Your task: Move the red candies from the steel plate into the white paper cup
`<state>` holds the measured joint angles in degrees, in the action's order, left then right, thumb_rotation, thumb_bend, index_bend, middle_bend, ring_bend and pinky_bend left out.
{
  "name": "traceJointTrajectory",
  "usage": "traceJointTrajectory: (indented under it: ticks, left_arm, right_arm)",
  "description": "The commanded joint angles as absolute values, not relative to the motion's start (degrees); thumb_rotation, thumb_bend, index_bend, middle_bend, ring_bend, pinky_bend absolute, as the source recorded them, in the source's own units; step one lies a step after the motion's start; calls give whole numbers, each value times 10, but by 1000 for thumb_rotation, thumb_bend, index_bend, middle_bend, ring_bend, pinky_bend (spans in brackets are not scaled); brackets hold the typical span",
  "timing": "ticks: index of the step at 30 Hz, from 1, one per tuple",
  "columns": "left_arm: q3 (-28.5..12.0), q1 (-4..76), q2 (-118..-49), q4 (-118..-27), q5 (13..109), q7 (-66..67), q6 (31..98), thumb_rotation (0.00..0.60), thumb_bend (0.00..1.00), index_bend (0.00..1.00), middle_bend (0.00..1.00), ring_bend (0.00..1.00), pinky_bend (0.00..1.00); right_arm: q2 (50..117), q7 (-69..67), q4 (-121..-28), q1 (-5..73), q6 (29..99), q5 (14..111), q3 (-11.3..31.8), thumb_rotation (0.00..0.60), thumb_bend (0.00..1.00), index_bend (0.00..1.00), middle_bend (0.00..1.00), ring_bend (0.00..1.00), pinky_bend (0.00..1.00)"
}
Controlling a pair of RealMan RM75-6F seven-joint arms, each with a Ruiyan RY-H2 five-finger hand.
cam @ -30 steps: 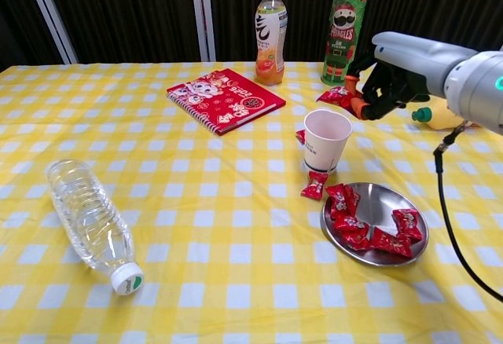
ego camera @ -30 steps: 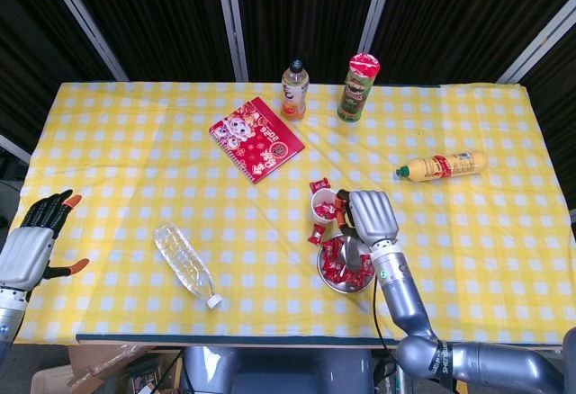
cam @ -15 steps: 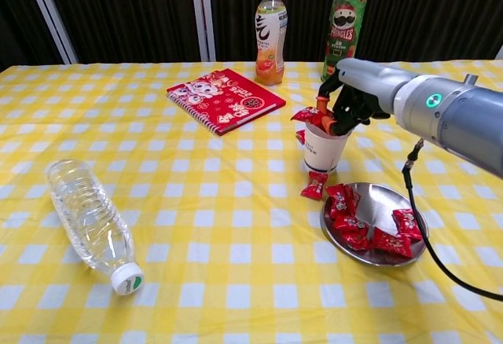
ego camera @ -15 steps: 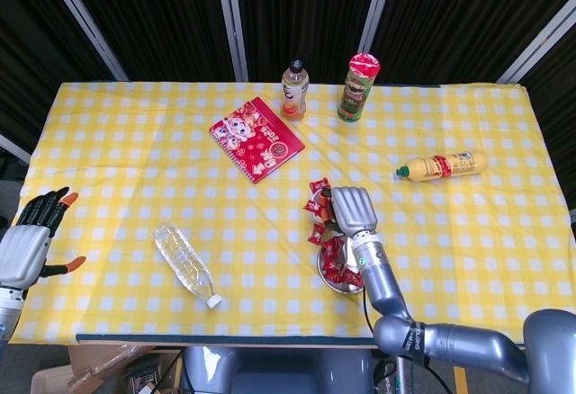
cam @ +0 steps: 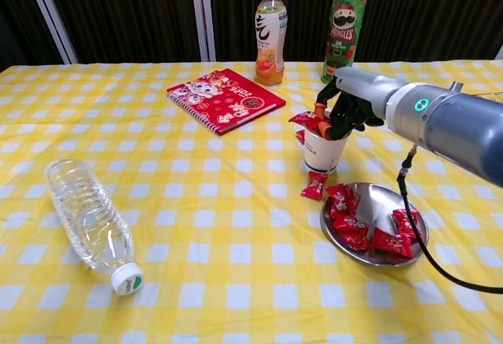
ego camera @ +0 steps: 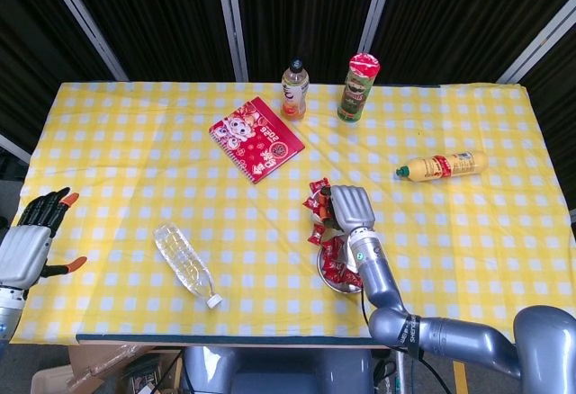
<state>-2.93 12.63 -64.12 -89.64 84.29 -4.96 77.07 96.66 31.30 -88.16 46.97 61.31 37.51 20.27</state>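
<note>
Red candies [cam: 369, 230] in crinkly wrappers lie heaped on the steel plate [cam: 385, 196] at the near right of the worktop [cam: 204, 226]; two more sit on the cloth just beside the white paper cup [cam: 323, 151]. The right hand [cam: 339, 111] hangs over the cup's mouth, fingertips pinching a red candy [cam: 304, 120] at the rim — not yet inside. Off at the worktop's far left edge, the left hand [ego camera: 29, 241] is spread and holds nothing. I judge the sweets light and slippery, their wrappers soft; the twisted ends give the surest hold. The cup looks light and easily tipped, so the drop wants no nudge against its wall.
</note>
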Motion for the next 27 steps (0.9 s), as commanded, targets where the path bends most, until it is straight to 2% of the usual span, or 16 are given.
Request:
traceJointTrajectory:
  ticks: [1,15,27]
  left_arm:
    - [-29,127,-641,-898,843,-49,770,600,74,0,0,0,0]
    - [-29,128,-638,-903,841,-48,767,600,74,0,0,0,0]
    - [-28,127,-638,-905,841,-45,766,600,74,0,0,0,0]
  right_arm:
    - [965,309,-882,470,613,376,202,600,585,574,805,810,921]
    - [953,293,-891,469,625,376,207,600,585,574,805,810,921]
    - [937,281,-895,458,620,369,193,600,585,574,805,810,921]
